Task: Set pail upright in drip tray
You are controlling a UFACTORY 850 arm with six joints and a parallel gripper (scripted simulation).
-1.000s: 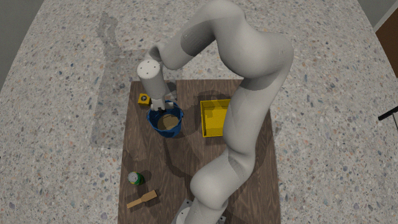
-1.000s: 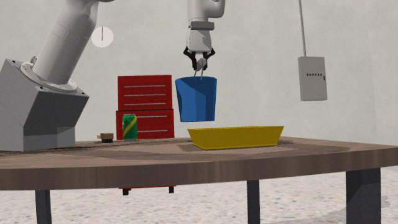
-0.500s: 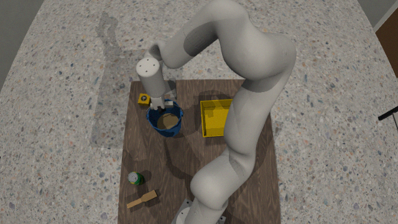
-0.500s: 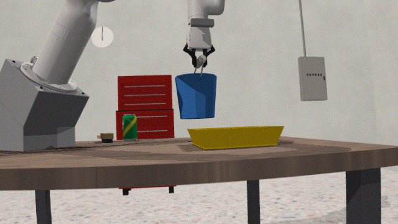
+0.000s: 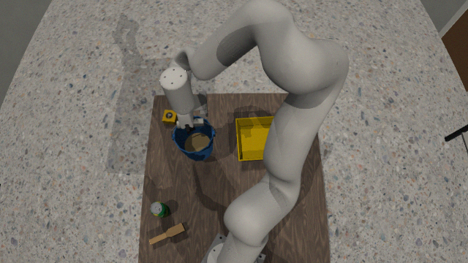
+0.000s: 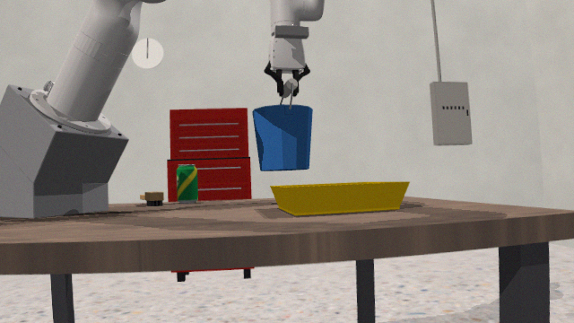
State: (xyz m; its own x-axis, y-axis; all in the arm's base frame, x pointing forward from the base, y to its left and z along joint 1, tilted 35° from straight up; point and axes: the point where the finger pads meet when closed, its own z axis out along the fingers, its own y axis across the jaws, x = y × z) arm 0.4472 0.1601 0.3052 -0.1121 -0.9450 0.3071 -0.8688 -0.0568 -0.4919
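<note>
A blue pail [image 6: 282, 137] hangs in the air by its thin wire handle, upright with a slight tilt. My gripper [image 6: 287, 91] is shut on the grip of that handle, straight above the pail. In the overhead view the pail [image 5: 194, 142] is open at the top and my gripper [image 5: 187, 126] sits over its far rim. The yellow drip tray [image 6: 339, 197] lies on the wooden table, below and to the right of the pail. In the overhead view the tray [image 5: 253, 138] is to the right of the pail and partly hidden by my arm.
A green can [image 5: 159, 210] and a wooden brush [image 5: 167, 234] lie near the table's front left. A small yellow block [image 5: 169, 116] sits beside the pail. A red tool chest [image 6: 209, 153] stands behind the table. My arm's base [image 6: 49, 157] fills the left.
</note>
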